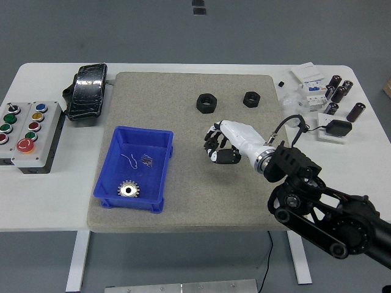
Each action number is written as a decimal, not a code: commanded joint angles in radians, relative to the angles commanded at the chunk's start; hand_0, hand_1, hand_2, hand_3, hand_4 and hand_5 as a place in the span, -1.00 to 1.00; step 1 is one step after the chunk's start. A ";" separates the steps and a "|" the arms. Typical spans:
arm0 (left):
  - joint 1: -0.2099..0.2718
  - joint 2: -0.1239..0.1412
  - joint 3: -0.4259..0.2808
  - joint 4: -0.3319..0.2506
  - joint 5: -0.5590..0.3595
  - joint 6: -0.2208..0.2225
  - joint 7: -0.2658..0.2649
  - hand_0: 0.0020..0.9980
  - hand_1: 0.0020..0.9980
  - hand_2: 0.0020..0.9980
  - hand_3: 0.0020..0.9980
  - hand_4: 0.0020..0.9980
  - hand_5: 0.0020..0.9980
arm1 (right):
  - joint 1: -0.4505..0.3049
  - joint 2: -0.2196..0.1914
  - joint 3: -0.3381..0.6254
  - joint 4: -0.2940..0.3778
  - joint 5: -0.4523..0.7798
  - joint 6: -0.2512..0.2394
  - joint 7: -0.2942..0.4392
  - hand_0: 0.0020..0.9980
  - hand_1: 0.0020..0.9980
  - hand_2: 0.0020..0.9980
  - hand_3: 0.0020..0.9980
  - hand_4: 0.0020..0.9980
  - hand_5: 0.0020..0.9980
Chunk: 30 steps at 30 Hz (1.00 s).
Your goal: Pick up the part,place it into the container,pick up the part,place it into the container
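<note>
Bench: white, wide; a grey felt mat covers its middle.
Right arm: black, reaching in from the bench's near right corner toward the mat's middle.
Container: blue open bin on the mat's left half, nearer the bench's front edge than the back.
Button box: at the bench's left edge, coloured buttons on top.
Black pedal: at the back left, just off the mat's corner.
Robot hand: the right one, white, fingers curled around a small dark piece, which looks like the part; it is mostly hidden by the fingers, so I cannot confirm its shape. It is over the mat's middle, to the right of the bin and apart from it.
Left robot hand: not visible.
Gear: silver, toothed, already lying in the bin's near end.
Black nuts: two, near the mat's back edge, well apart from the hand.
Step in hand: likely carrying the part leftward to the bin.
Doing it well: keep the fingers clenched, clear the bin's right wall, and let go only once fully above the bin's floor.
</note>
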 joint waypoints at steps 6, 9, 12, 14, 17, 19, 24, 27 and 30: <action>0.001 -0.003 0.008 0.000 -0.006 -0.002 0.002 0.31 0.20 0.12 0.24 0.28 -0.14 | 0.067 0.107 -0.097 -0.044 0.123 -0.091 0.125 -0.19 0.10 -0.08 0.00 -0.04 -1.00; 0.002 -0.002 0.006 0.000 -0.004 -0.002 0.004 0.31 0.20 0.11 0.24 0.28 -0.14 | 0.100 0.132 -0.151 -0.063 0.146 -0.075 0.156 0.31 0.43 0.40 0.41 0.02 -0.74; 0.001 -0.001 0.002 0.000 -0.001 -0.002 0.006 0.31 0.20 0.11 0.24 0.28 -0.14 | 0.128 0.142 -0.194 -0.080 0.137 -0.060 0.158 0.31 0.43 0.40 0.41 0.02 -0.74; 0.001 0.000 -0.001 0.000 0.002 0.000 0.005 0.31 0.20 0.12 0.24 0.28 -0.14 | 0.141 0.146 -0.207 -0.084 0.114 -0.052 0.151 0.63 0.66 0.64 0.68 0.18 -0.73; 0.000 0.000 -0.008 0.000 0.013 0.002 0.003 0.31 0.20 0.12 0.24 0.28 -0.14 | 0.156 0.150 -0.211 -0.076 0.050 -0.036 0.122 0.63 0.66 0.64 0.68 0.18 -0.73; 0.000 0.000 -0.013 0.000 0.022 0.003 0.003 0.31 0.20 0.11 0.24 0.28 -0.13 | 0.162 0.149 -0.214 -0.068 0.012 -0.025 0.106 0.71 0.69 0.67 0.69 0.24 -0.72; -0.001 0.000 -0.032 0.000 0.047 0.001 0.005 0.31 0.20 0.11 0.24 0.28 -0.13 | 0.162 0.147 -0.221 -0.062 -0.005 -0.041 0.112 0.71 0.69 0.67 0.69 0.24 -0.72; -0.002 -0.002 -0.037 0.000 0.054 0.000 0.005 0.31 0.20 0.11 0.24 0.28 -0.13 | 0.136 0.141 -0.183 -0.066 0.039 -0.104 0.153 0.58 0.60 0.60 0.60 0.27 -0.70; -0.003 -0.003 -0.036 0.000 0.054 -0.001 0.005 0.31 0.20 0.11 0.24 0.28 -0.13 | 0.087 0.130 -0.122 -0.091 0.134 -0.185 0.221 0.58 0.60 0.60 0.60 0.27 -0.70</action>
